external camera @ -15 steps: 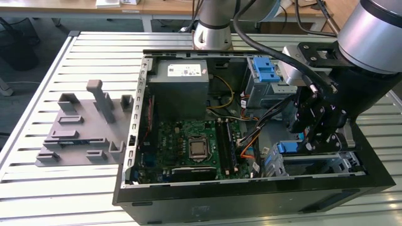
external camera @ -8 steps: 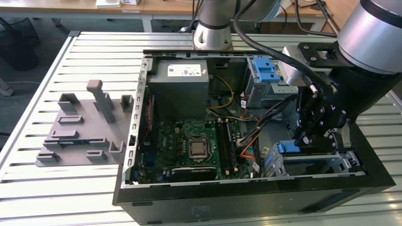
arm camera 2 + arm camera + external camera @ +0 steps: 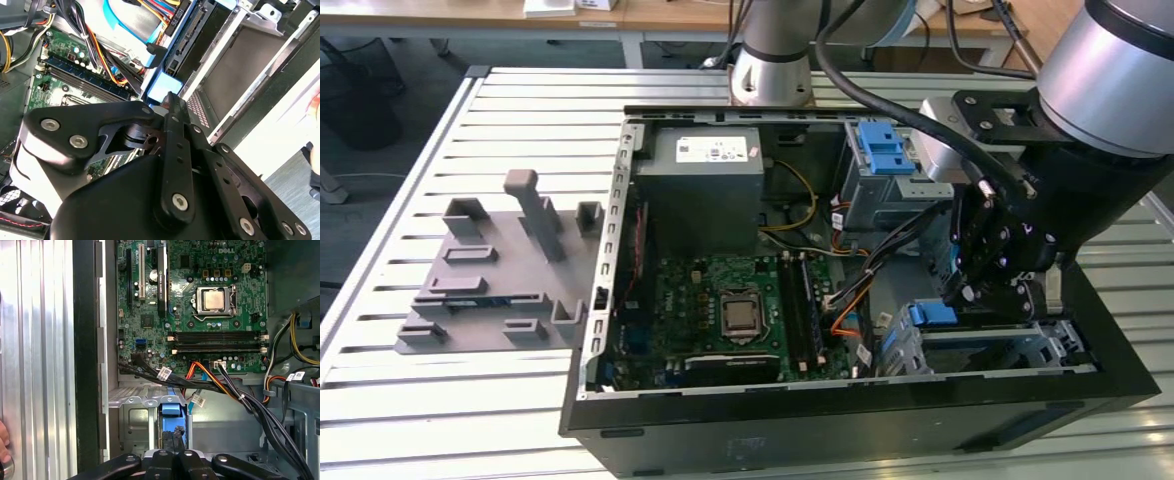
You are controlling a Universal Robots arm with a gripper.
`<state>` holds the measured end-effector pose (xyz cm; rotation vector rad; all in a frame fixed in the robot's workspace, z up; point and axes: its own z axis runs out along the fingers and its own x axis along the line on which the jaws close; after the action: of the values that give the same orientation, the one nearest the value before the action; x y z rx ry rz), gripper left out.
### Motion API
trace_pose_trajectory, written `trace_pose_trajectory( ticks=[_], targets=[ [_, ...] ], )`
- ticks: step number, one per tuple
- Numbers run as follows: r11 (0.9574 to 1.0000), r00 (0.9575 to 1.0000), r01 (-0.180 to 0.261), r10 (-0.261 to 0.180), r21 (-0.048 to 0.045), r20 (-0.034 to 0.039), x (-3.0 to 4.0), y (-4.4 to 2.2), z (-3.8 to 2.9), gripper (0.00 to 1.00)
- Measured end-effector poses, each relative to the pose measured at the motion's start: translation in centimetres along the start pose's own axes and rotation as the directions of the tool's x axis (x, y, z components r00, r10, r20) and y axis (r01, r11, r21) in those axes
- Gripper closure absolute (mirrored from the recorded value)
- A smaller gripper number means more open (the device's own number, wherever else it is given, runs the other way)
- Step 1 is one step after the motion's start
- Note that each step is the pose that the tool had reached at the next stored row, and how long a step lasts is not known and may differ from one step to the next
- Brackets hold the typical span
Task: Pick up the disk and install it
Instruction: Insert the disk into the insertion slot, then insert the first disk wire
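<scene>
Exterior view: the gripper [image 3: 994, 300] hangs inside the open computer case [image 3: 854, 430] on the desk [image 3: 454, 420]. It is over the drive bay [image 3: 1014, 350], toward the desk's near edge at the exterior view's right. The disk [image 3: 934, 315] stands in that bay and shows its blue carrier end.
Second wrist view: the fingers [image 3: 175, 150] are drawn together with nothing between them. Their tips touch the disk [image 3: 161, 86] at its blue end.
First wrist view: the disk [image 3: 170, 410] sits edge-on in the bay beside the motherboard [image 3: 200, 315], with the gripper [image 3: 176, 434] right at it.

The arm [image 3: 1107, 70] bends steeply downward, its end effector [image 3: 991, 302] pointing straight down.
</scene>
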<state>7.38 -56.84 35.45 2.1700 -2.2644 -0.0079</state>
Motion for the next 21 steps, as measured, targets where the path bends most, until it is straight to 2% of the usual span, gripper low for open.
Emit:
trace_pose_trajectory(
  ticks=[12,15,21],
  targets=[
    [1.0000,1.0000,0.000,0.000,0.0000,0.0002,-0.01,-0.08,0.03,0.89],
    [1.0000,1.0000,0.000,0.000,0.0000,0.0001,-0.02,-0.46,0.02,0.89],
    [1.0000,1.0000,0.000,0.000,0.0000,0.0000,-0.07,-1.67,0.01,0.89]
  ],
)
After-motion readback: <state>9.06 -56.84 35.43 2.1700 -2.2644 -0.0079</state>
